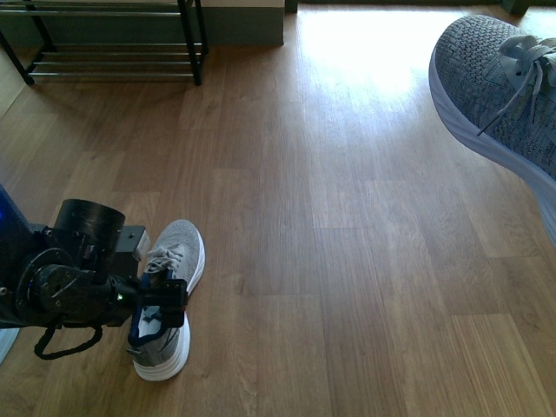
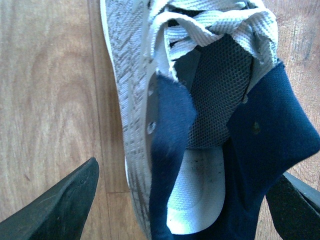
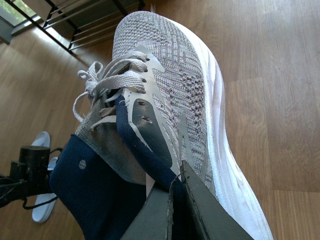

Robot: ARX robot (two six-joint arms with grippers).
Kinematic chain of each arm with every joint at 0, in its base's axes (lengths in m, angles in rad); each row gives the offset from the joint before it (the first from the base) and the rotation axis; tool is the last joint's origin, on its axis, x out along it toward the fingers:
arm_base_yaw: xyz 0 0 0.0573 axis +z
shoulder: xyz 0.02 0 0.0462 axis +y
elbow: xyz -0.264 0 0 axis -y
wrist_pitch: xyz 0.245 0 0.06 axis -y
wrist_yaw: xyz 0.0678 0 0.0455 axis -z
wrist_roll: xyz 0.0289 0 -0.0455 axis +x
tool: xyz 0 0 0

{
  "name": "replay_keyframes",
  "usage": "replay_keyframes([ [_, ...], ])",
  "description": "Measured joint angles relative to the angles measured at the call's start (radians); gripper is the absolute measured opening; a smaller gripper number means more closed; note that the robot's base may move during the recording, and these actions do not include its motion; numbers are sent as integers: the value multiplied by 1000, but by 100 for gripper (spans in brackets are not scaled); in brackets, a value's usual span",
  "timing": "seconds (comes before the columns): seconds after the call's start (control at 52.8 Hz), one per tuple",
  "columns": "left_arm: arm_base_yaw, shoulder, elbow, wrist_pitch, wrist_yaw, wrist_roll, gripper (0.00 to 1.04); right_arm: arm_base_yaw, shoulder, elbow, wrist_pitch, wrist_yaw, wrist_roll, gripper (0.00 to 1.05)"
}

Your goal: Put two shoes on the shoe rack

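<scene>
Left claw (image 1: 160,306) hangs spread wide astride one grey knit white-soled sneaker (image 1: 176,252) lying on the wooden floor (image 1: 330,217). Right claw (image 3: 175,210) is clamped on the matching grey sneaker (image 3: 170,85), held aloft. Neither sits on the black-framed, chrome-barred shoe rack (image 1: 196,43), well apart; both placements remain.

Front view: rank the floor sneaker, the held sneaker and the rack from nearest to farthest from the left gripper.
From the left gripper:
1. Floor sneaker: directly under it, between its open fingers.
2. Held sneaker: raised at the right, close to the camera.
3. Rack: far across the floor, at the upper left.
</scene>
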Motion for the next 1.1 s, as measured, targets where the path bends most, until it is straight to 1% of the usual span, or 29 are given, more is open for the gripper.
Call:
replay_keyframes([
  [0.095,-19,32,52,-39,14,0,95,0,0,0,0,0,0,1],
  [0.341,-32,69,140,-114,-11,1,95,0,0,0,0,0,0,1],
  [0.379,-33,72,146,-121,-22,3,88,0,0,0,0,0,0,1],
  [0.398,-34,73,148,-122,-34,3,83,0,0,0,0,0,0,1],
  [0.512,-35,74,152,-140,-43,9,61,0,0,0,0,0,0,1],
  [0.568,-37,74,155,-147,-48,11,54,0,0,0,0,0,0,1],
  [0.682,-43,74,169,-172,-56,11,37,0,0,0,0,0,0,1],
  [0.853,-50,77,189,-197,-58,8,20,0,0,0,0,0,0,1],
  [0.91,-50,80,193,-198,-56,2,10,0,0,0,0,0,0,1],
  [0.966,-50,80,192,-190,-56,-3,4,0,0,0,0,0,0,1],
  [1.004,-50,80,186,-176,-56,-9,3,0,0,0,0,0,0,1],
  [1.099,-49,79,169,-148,-56,-13,3,0,0,0,0,0,0,1],
])
